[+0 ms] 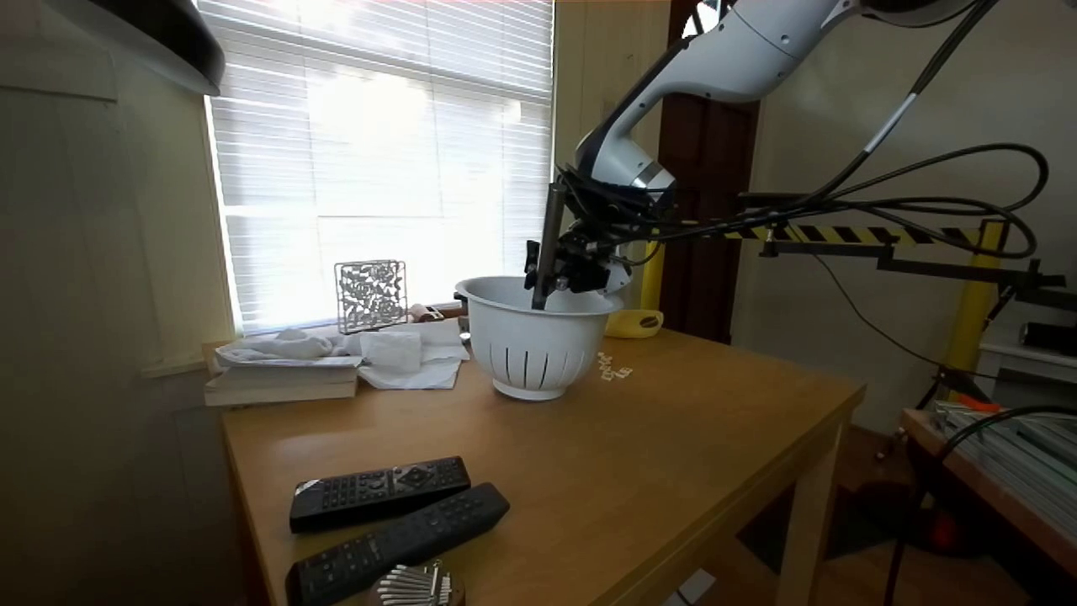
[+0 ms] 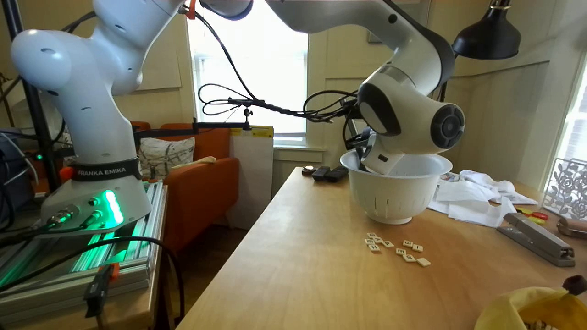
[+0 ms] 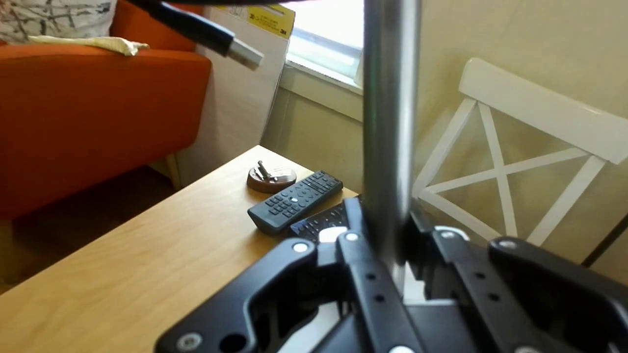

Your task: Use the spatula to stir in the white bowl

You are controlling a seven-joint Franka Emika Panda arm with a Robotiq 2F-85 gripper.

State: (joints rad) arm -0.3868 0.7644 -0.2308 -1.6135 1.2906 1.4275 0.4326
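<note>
The white bowl [image 1: 538, 347] stands upright on the wooden table; it also shows in an exterior view [image 2: 390, 197]. It has slots in its wall. The spatula's silver-grey handle [image 1: 549, 236] stands nearly upright, slightly tilted, its lower part inside the bowl. The spatula's head is hidden. In the wrist view the handle [image 3: 390, 122] rises between the fingers. My gripper [image 1: 545, 271] is shut on the handle, its fingers over the bowl's opening at about rim height. The gripper [image 3: 385, 218] also shows at the bottom of the wrist view. In an exterior view the wrist largely hides it.
Two black remotes [image 1: 379, 492] and a small thumb piano [image 1: 416, 587] lie at one table end. White papers [image 1: 412, 358] and a metal trivet [image 1: 370, 295] are beside the bowl. Letter tiles [image 2: 396, 248], a stapler [image 2: 537, 238] and a yellow pouch [image 2: 527, 309] are also on the table.
</note>
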